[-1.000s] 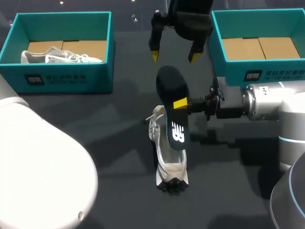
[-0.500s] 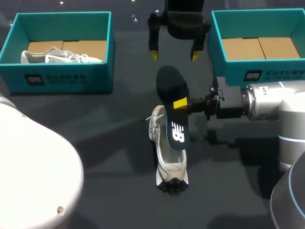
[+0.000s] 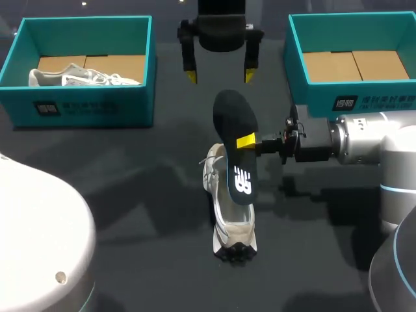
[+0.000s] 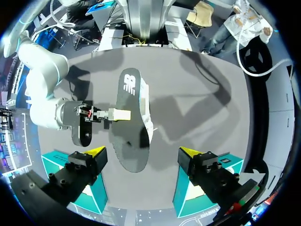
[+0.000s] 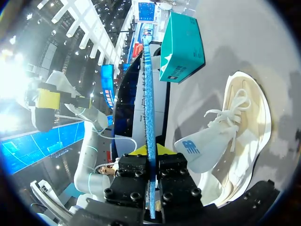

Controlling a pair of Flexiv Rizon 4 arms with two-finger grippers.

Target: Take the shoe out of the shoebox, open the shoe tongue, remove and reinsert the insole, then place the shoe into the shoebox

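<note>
A black insole hangs tilted over the white shoe, which lies on the dark table in the middle. My right gripper comes in from the right and is shut on the insole's edge. The right wrist view shows the insole edge-on between the pads of my right gripper, with the shoe beside it, tongue lifted. My left gripper hangs open at the far middle, past the insole. From the left wrist, the insole and shoe lie ahead of my open left gripper.
A teal shoebox at the back left holds a second white shoe. Another teal shoebox at the back right shows only its cardboard floor. My left arm's white body fills the near left corner.
My left gripper has shifted leftward and a little farther back, still open. The right gripper, insole and shoe have not moved.
</note>
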